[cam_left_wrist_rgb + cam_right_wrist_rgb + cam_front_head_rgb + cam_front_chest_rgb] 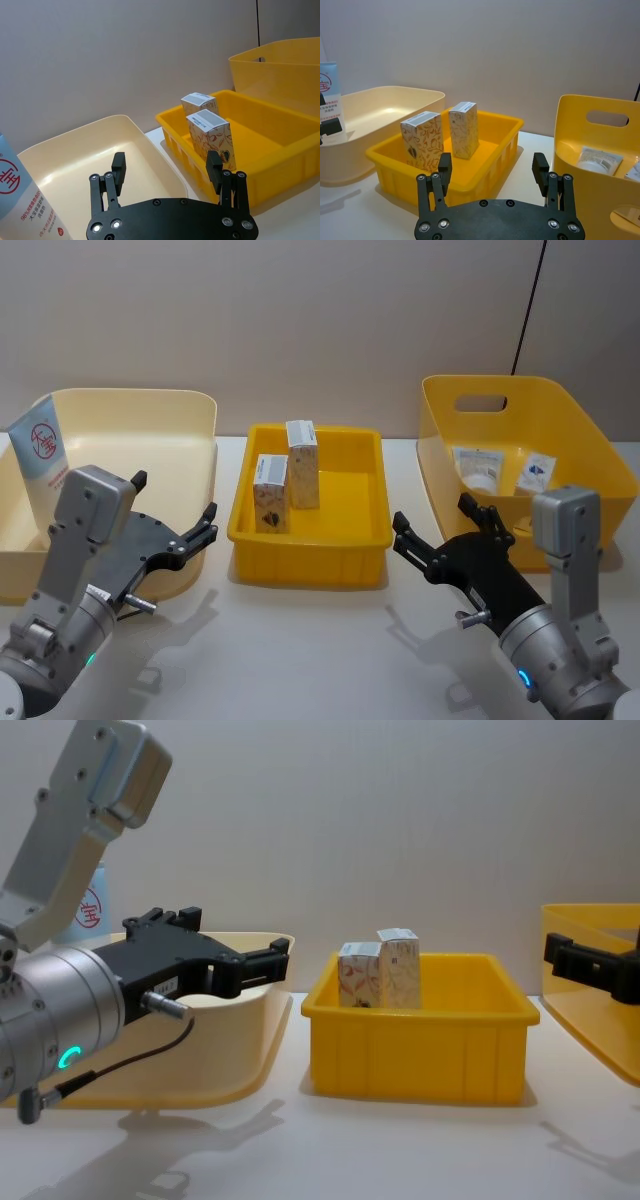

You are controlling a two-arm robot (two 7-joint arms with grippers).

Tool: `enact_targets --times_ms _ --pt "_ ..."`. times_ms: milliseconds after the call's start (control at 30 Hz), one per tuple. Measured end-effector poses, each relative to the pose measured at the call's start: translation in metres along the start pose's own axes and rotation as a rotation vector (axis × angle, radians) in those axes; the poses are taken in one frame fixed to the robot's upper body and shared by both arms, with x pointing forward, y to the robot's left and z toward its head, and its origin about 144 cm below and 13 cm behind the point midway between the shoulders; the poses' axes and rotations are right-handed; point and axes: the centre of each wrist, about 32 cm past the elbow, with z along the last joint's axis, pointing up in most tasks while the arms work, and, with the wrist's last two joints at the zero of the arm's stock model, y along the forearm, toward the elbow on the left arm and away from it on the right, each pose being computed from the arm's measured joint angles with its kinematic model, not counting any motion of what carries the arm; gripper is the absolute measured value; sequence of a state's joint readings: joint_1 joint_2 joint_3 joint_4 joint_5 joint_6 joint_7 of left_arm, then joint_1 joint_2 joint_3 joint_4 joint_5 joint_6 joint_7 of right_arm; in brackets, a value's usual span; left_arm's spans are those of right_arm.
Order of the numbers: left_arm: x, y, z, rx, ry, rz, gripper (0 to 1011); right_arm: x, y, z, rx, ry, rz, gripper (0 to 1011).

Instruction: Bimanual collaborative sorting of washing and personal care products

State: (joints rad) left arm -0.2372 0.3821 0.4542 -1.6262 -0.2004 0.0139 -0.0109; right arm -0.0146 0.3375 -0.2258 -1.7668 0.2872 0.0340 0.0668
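Your two cartons [272, 495] show tan leaf patterns on white; tray [308, 539] bright yellow, tube [42, 445] pale blue, red-stamped

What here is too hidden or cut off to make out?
Pale-blue tube: lower end behind the left arm, head view; cut by the edge, left wrist view.
White pack and sachet in the right yellow bin: print too small, head view; hidden by the bin wall, chest view.

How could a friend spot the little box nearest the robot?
Look at the shallow yellow tray in the centre. Two patterned cartons stand in it; yours is the front carton, left of the rear carton, marked by a dark emblem near its base.
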Motion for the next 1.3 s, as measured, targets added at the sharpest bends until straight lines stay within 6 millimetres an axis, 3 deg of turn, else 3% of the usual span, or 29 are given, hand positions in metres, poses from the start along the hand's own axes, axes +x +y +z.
enact_targets --times_ms 1300 --pt "0.0000 0.0000 0.0000 0.000 0.000 0.000 1002 0.0000 0.0000 0.0000 0.000 0.000 0.000 1001"
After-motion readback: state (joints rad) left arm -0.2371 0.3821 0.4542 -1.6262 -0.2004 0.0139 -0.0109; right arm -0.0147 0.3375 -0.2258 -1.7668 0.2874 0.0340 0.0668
